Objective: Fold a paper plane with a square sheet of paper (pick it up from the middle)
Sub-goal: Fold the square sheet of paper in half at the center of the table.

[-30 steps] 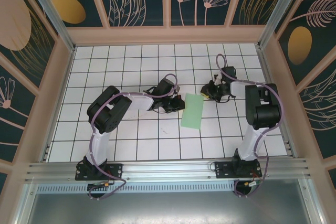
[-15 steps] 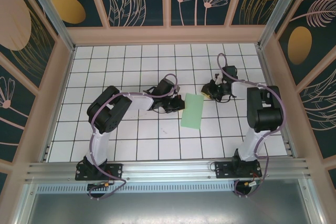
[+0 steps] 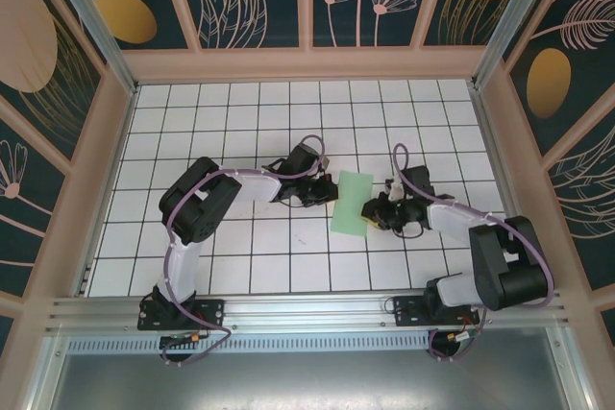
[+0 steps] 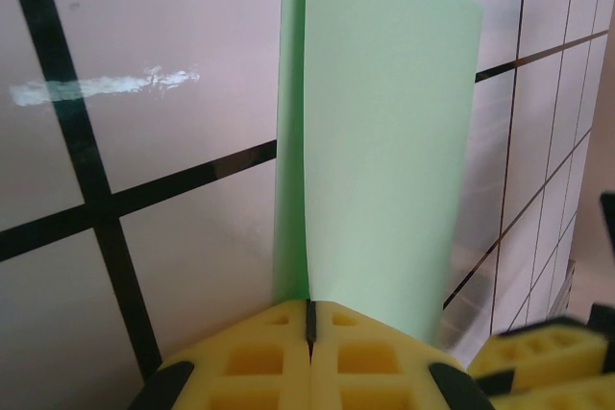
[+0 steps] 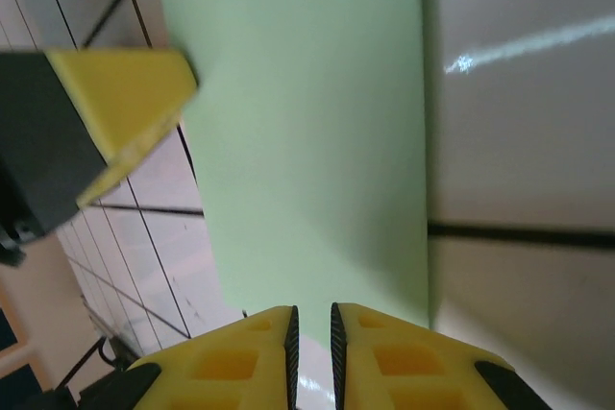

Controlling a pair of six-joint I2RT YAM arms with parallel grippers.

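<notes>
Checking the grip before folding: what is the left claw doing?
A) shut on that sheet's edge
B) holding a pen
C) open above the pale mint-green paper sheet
A: the left claw is closed with the pale mint-green paper sheet pinched in it.

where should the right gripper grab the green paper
Probably the free edge opposite where the left gripper pinches it, coming edge-on from the right. The square sheet of paper is folded flat and thin, and that edge faces the narrowly parted right gripper.

No legible text anywhere, seemingly.
</notes>
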